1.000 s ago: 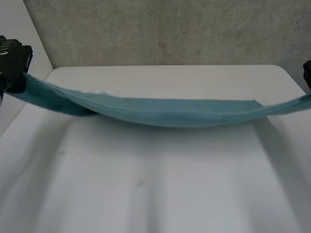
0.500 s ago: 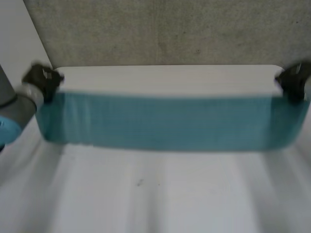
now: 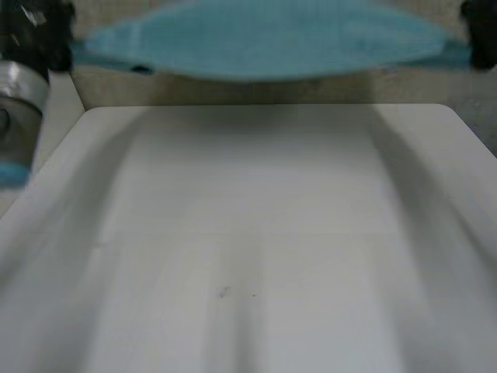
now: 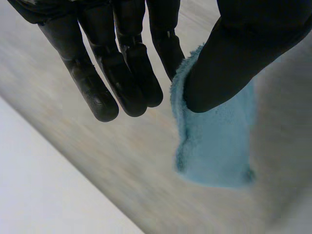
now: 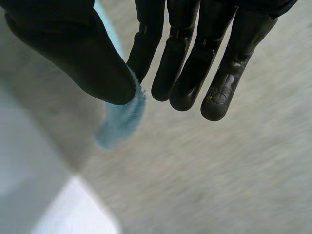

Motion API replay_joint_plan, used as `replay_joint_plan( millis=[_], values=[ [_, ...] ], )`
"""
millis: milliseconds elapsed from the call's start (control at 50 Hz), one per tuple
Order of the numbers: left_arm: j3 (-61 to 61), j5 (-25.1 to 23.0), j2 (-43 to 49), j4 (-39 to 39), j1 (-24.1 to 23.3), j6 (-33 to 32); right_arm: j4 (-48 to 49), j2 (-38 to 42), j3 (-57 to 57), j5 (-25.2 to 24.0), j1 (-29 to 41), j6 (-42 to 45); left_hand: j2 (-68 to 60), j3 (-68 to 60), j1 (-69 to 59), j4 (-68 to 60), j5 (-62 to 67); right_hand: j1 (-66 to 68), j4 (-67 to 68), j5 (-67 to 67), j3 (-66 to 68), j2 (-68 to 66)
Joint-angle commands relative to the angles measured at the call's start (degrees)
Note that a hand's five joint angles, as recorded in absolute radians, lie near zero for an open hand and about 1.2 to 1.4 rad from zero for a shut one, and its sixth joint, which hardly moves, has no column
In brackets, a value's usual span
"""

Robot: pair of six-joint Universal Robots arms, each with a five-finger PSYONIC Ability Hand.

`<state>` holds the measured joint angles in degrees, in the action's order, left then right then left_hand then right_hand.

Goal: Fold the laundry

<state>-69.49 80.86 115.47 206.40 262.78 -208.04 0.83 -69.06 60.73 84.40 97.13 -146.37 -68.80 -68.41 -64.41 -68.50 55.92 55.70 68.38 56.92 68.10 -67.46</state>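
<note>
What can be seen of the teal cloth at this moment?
The cloth is light teal and fuzzy, like terry or microfibre. It is stretched in the air between the two hands, lifted clear of the white table, and its middle spreads wider than its gathered ends. The left hand pinches one end between thumb and finger, with a short flap hanging past the thumb. The right hand pinches the other end the same way. Nothing else touches it.

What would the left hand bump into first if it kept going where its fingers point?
Probably the grey wall: nothing else lies beyond the fingertips of the left hand. The blue cloth, pinched under its thumb, hangs beside that path. Depth is hard to judge.
</note>
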Motion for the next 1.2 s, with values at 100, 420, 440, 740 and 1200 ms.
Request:
replay_joint_plan(
  millis=[100,420,440,740,1200],
  values=[
    [-20.5,-2.4,8.2,7.3,-0.2,-0.6,-0.3,9.8,16.7,-3.5,0.5,0.6,-11.2,-11.6,-15.6,-11.5,14.1,24.3,11.6,13.1,11.9,-12.5],
    [-34.8,-1.8,-4.4,-6.0,4.0,-12.9,-12.1,-3.3,26.4,-3.6,-5.4,10.2,-11.2,-11.6,-15.6,-11.5,14.1,24.3,11.6,13.1,11.9,-12.5],
    [-35.5,-1.8,-5.7,-8.0,4.6,-13.5,-14.2,-4.1,26.6,-3.7,-6.0,11.4,-11.2,-11.6,-15.6,-11.5,14.1,24.3,11.6,13.1,11.9,-12.5],
    [-42.0,-10.3,-25.4,-46.1,15.3,-24.4,-36.5,-13.1,36.0,-6.5,-19.6,38.0,-11.2,-11.6,-15.6,-11.5,14.1,24.3,11.6,13.1,11.9,-12.5],
    [-0.6,-4.5,16.1,-18.3,2.5,-16.1,-7.2,18.3,6.3,-0.3,-5.9,19.5,-11.2,-11.6,-15.6,-11.5,14.1,24.3,11.6,13.1,11.9,-12.5]
  ],
)
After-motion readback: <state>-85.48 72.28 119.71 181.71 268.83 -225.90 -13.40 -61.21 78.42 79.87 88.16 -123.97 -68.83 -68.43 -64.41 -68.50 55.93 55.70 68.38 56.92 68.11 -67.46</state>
